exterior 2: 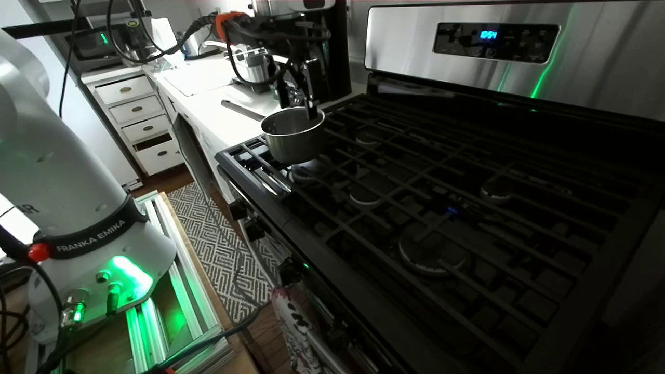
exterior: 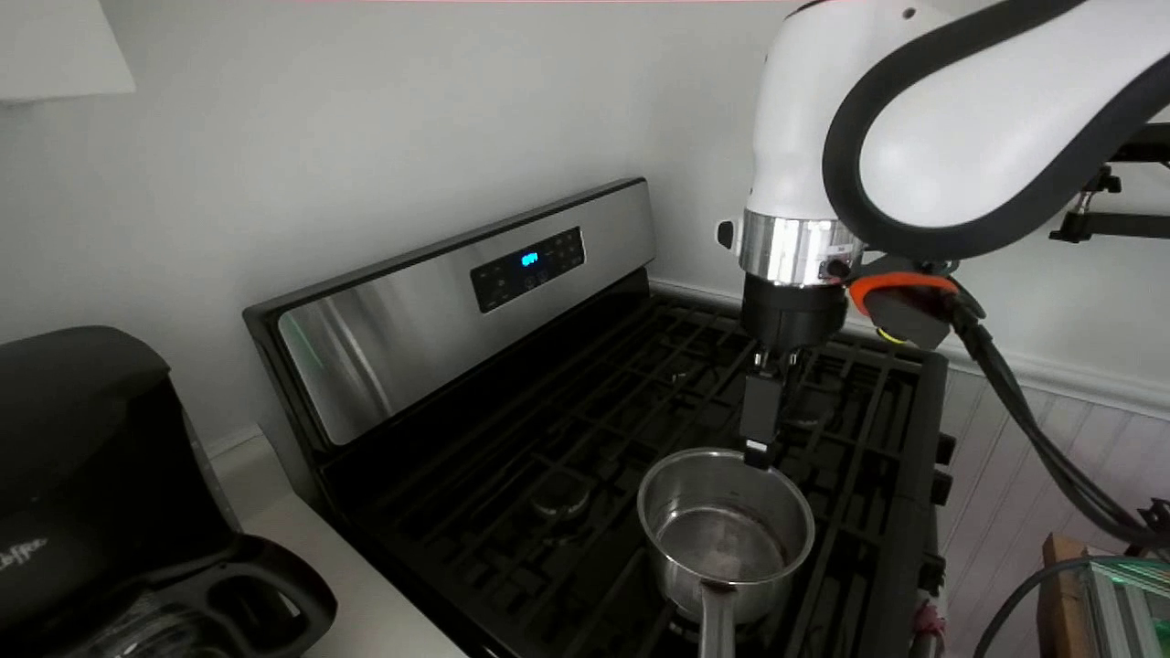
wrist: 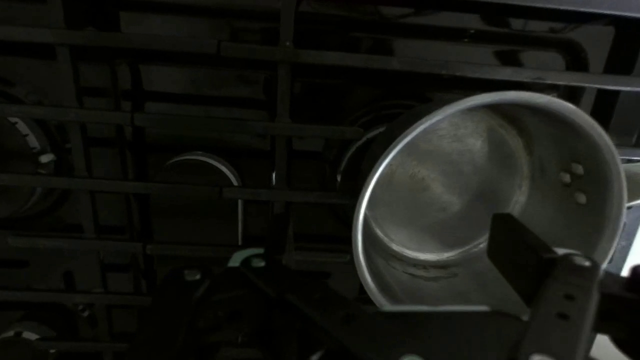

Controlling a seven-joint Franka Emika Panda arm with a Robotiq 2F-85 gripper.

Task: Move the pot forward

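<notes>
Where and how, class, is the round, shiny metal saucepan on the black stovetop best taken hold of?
Probably by the thin rim of the round, shiny metal saucepan, opposite its long, straight metal handle, coming from above. The saucepan opens upward, so the black gripper, which points down, could set one finger inside and one outside, away from the small rivets by the handle.

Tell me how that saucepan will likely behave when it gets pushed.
The saucepan will probably stay stiff, since it looks all metal. With no contents visible, it may slide fairly easily, though the grate bars might catch it. Its long handle juts off one side, so an off-center push could swing it around.
</notes>
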